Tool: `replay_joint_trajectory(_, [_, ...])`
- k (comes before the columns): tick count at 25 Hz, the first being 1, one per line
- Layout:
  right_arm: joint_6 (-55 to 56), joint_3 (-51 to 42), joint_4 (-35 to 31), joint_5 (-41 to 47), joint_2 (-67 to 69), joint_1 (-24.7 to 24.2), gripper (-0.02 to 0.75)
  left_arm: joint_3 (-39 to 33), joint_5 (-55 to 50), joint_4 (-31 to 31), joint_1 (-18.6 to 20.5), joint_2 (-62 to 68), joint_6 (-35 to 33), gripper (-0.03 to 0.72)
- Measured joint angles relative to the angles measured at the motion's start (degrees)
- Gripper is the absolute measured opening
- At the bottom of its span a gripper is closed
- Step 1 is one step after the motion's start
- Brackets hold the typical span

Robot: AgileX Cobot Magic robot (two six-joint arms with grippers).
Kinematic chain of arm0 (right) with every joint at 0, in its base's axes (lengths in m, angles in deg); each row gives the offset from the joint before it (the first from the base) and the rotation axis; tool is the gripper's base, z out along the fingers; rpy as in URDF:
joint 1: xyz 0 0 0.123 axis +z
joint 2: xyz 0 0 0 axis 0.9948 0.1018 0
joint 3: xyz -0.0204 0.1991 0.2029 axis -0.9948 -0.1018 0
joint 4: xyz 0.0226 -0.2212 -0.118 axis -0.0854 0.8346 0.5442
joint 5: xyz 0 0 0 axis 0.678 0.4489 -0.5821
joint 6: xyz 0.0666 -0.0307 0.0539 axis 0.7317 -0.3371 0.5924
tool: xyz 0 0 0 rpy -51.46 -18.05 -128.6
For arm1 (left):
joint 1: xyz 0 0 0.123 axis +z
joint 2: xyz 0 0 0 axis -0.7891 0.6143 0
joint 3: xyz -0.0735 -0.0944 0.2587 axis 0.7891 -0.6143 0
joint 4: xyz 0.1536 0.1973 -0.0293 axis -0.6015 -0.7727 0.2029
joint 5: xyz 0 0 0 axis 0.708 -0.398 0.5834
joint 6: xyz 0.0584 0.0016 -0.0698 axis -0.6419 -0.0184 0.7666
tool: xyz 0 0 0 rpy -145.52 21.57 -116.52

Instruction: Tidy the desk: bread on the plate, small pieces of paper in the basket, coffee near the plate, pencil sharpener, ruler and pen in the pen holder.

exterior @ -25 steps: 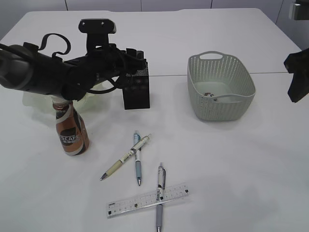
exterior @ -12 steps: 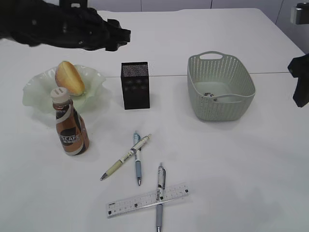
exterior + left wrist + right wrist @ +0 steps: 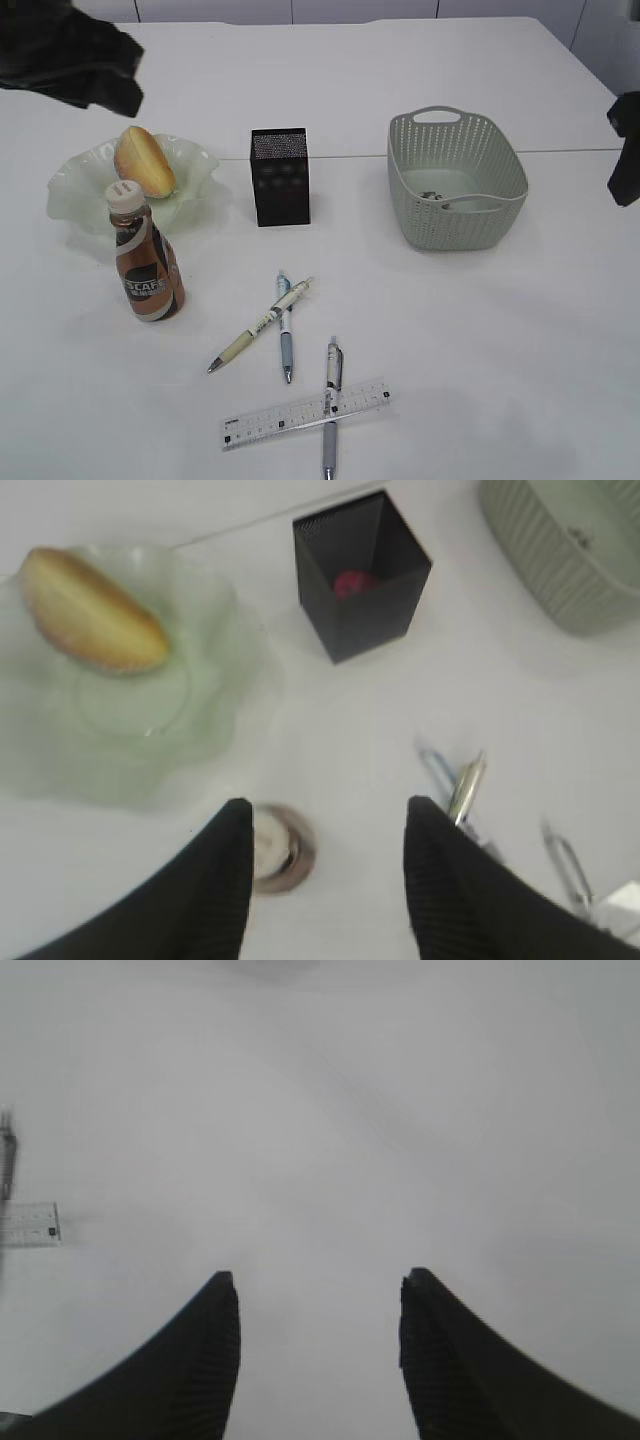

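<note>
Status for you: both end effectors are up off the worktop (image 3: pixel 480 330) and carrying nothing.

Left end effector (image 3: pixel 325 825): fingers apart, nothing between them. Its wrist view looks down on the coffee (image 3: pixel 146 256) cap, just by the left finger. In the exterior view you only get a dark piece of that arm in the top-left corner.

Right end effector (image 3: pixel 318 1300): fingers apart, empty, over bare white worktop. The end of the ruler (image 3: pixel 305 413) shows at the left edge of its wrist view.

Where your items sit:
- Bread (image 3: pixel 144 160) is on the plate (image 3: pixel 70 195), toward the back.
- Coffee stands upright just in front of the plate, touching or nearly touching its front rim.
- Pen holder (image 3: pixel 280 176) is upright between the plate and the basket (image 3: pixel 456 178). A small reddish thing lies at its bottom in the left wrist view; can't tell you what it is.
- Basket has something small in the bottom, too small to identify.
- Ruler lies flat near the front edge, with a grey pen (image 3: pixel 331 405) crossing it.
- Two more pens (image 3: pixel 272 325) lie crossed just behind that, all on the worktop.
</note>
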Motion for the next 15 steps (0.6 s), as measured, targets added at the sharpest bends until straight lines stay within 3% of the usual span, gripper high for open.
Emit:
replay_joint_trajectory(7, [0.0, 0.0, -1.8, 0.3, -2.0, 0.0, 0.38, 0.0, -20.2, -1.9, 0.0, -6.7, -2.3, 0.361])
replay_joint_trajectory(15, [0.2, 0.0, -7.7, 0.4, -2.3, 0.0, 0.38, -8.4, -21.6, -0.6, 0.0, -17.6, -2.7, 0.36])
